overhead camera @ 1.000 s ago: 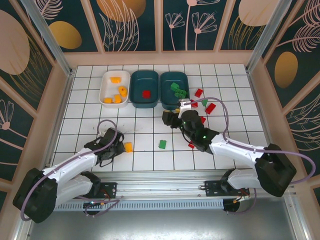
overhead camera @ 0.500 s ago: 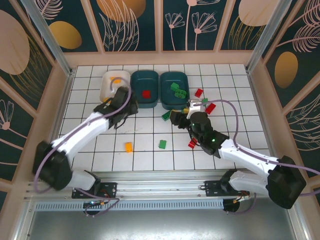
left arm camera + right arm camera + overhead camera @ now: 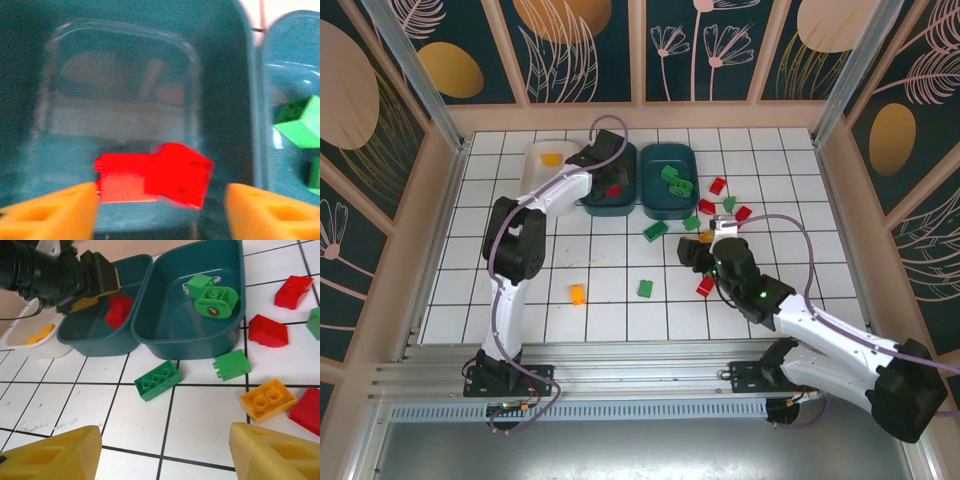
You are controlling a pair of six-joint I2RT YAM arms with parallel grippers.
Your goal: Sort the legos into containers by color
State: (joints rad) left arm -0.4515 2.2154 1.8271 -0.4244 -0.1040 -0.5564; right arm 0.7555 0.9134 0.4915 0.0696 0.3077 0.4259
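A robot lab's test booth: a white gridded table walled by leaf-patterned panels and metal posts, with two robot arms bolted to a rail at its near edge.

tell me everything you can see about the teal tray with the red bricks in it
The middle tray is dark teal, glossy plastic, shallow with rounded corners, flat on the tiled table between the white tray and the other teal tray. Red legos lie inside. The left gripper hangs over it, jaws open.
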